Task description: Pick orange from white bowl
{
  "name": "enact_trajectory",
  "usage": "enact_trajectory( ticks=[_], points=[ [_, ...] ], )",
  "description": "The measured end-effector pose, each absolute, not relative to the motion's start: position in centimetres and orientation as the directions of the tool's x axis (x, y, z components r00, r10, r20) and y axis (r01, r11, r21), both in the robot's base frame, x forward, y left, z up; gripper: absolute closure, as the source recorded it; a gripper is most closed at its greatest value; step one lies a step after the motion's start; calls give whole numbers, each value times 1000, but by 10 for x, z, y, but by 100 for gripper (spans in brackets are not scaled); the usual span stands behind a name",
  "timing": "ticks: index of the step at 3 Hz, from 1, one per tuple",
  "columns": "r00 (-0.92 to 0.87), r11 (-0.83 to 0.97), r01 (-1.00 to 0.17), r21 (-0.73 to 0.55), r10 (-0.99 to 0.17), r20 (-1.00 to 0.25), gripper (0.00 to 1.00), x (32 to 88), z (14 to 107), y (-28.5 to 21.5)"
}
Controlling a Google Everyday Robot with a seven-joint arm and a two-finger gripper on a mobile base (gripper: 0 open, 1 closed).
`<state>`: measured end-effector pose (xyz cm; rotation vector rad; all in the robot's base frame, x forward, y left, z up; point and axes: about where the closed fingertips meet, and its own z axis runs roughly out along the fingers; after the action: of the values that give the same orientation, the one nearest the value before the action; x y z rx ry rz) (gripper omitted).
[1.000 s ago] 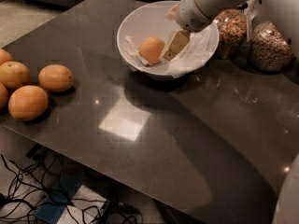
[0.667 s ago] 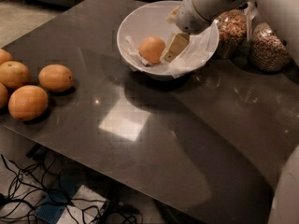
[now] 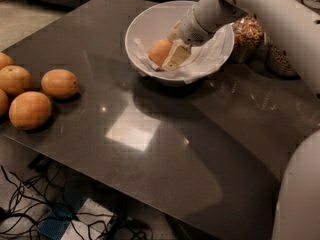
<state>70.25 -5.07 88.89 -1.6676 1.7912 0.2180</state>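
Several deeper-orange fruits point(image 3: 60, 83) sit grouped at the far left of the dark worktop point(image 3: 165, 164), close together and partly touching, with the outermost ones cut off by the picture's edge. Below the worktop's near left corner, black cables point(image 3: 25, 204) lie tangled on the floor. A pale square patch of reflected light point(image 3: 129, 129) shows on the bare surface left of the middle, well apart from the fruit group. Further right, toward the back, stands the white bowl point(image 3: 145, 21), wide and deep, lined with crumpled white paper point(image 3: 212, 51) that spills over its near rim. Inside it, on the left part of the lining, rests the orange point(image 3: 159, 51), round and lighter in colour than the fruits on the left. The end effector point(image 3: 175, 58) reaches down into the bowl from the upper right, its cream-coloured tip lying against the orange's right side; whether it is spread or pinching the fruit cannot be told from this angle. The white arm point(image 3: 245, 1) slants away over the bowl's right rim. Just behind and right of the bowl stand two glass jars of grains point(image 3: 248, 38), partly hidden by the arm.
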Motion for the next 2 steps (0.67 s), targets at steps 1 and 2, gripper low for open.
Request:
enact_trajectory(
  ticks=[1,2],
  points=[
    [46,160,-941,-297,-812,-582,33,711,874,-37],
    [42,161,-944,-289,-809,-587,33,713,869,-36]
  ],
)
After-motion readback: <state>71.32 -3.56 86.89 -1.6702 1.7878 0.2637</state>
